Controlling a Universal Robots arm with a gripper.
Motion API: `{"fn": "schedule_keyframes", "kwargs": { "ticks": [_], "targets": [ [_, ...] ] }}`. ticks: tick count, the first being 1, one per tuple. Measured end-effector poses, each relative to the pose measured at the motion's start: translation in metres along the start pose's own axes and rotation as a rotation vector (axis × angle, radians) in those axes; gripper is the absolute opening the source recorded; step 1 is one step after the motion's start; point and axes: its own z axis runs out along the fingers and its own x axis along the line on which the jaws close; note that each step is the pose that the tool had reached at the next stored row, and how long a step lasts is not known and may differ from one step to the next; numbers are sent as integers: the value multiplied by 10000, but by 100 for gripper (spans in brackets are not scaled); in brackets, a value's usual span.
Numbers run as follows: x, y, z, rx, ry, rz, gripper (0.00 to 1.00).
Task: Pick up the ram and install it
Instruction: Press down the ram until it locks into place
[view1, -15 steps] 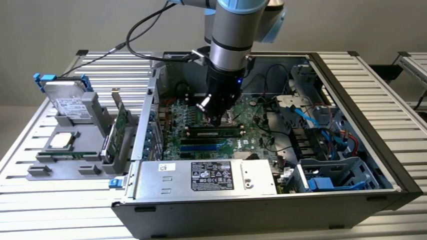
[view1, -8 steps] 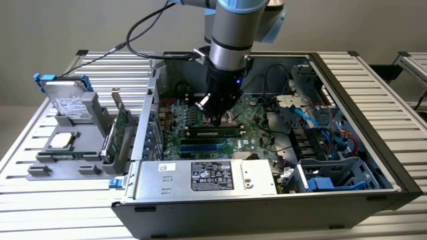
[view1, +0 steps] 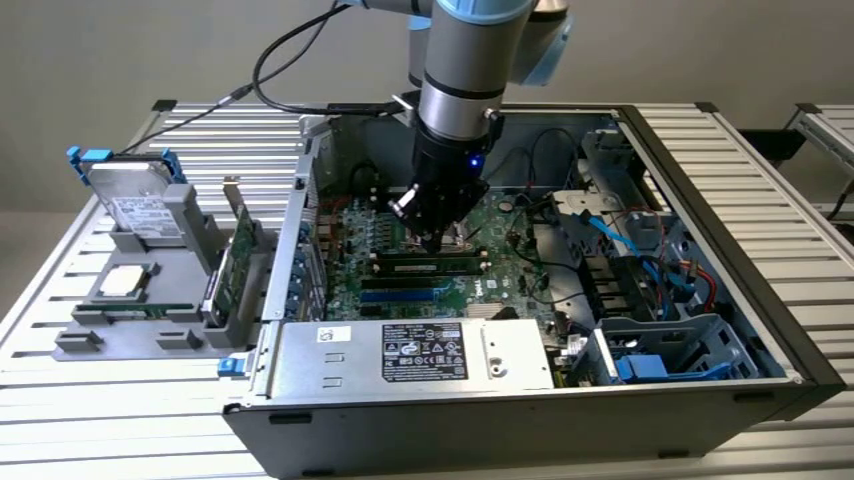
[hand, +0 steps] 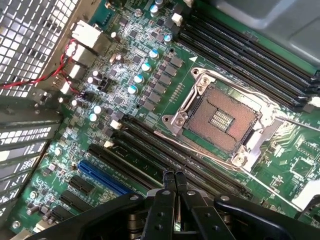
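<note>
The ram (view1: 427, 266), a narrow green stick with black chips, stands on edge in a memory slot on the motherboard (view1: 501, 290) inside the open computer case. My gripper (view1: 435, 236) hangs just above and behind it, pointing down. In the wrist view the gripper (hand: 174, 176) is shut, its black fingers pressed together with nothing between them. Its tips are over the dark memory slots (hand: 150, 147) beside the open CPU socket (hand: 220, 120). Whether the tips touch the ram I cannot tell.
A silver power supply (view1: 414, 355) fills the case's front. Cables and drive bays (view1: 641, 270) crowd the exterior view's right. Outside the case, at that view's left, a grey holder (view1: 120, 320) carries a hard drive with blue clips (view1: 134, 195) and an expansion card (view1: 240, 265).
</note>
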Motion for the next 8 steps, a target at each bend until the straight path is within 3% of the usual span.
{"fn": "schedule_keyframes", "kwargs": {
  "ticks": [8],
  "targets": [
    [1,0,-13,22,24,872,10]
  ]
}}
